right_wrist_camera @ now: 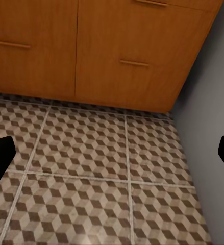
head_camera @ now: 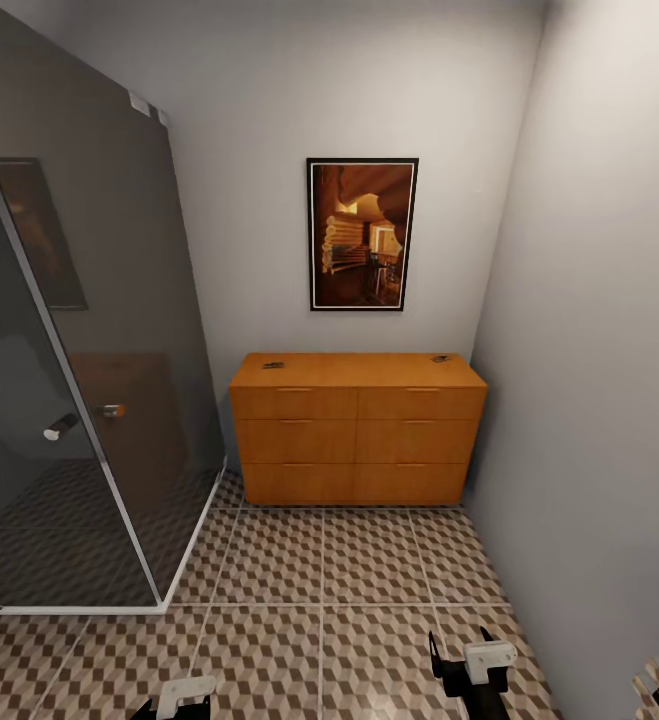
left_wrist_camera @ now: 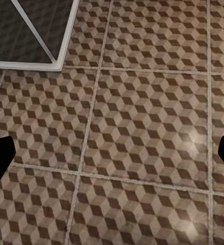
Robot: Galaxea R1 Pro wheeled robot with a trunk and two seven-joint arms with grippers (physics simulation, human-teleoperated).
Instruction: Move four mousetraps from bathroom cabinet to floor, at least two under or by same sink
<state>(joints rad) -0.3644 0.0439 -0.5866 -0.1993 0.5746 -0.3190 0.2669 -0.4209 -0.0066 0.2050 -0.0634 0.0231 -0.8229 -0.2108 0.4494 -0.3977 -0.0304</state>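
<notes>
A: What is seen, largest first?
B: The bathroom floor [head_camera: 319,570] of cube-patterned tiles is spread below; the cabinet [head_camera: 357,428] is set against the back wall, beside a glass shower screen [head_camera: 89,400].
A: And the mousetraps?
B: Two small dark items, taken for mousetraps [head_camera: 273,365], are seen on the cabinet top.
A: The tools?
B: The left tool [left_wrist_camera: 112,153] and right tool [right_wrist_camera: 112,150] are held apart, empty, over the floor.

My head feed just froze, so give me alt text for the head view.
An orange-brown cabinet stands against the far wall under a framed picture, two small mousetraps on its top. A dark glass shower enclosure stands left; cube-patterned floor tiles lie between.
</notes>
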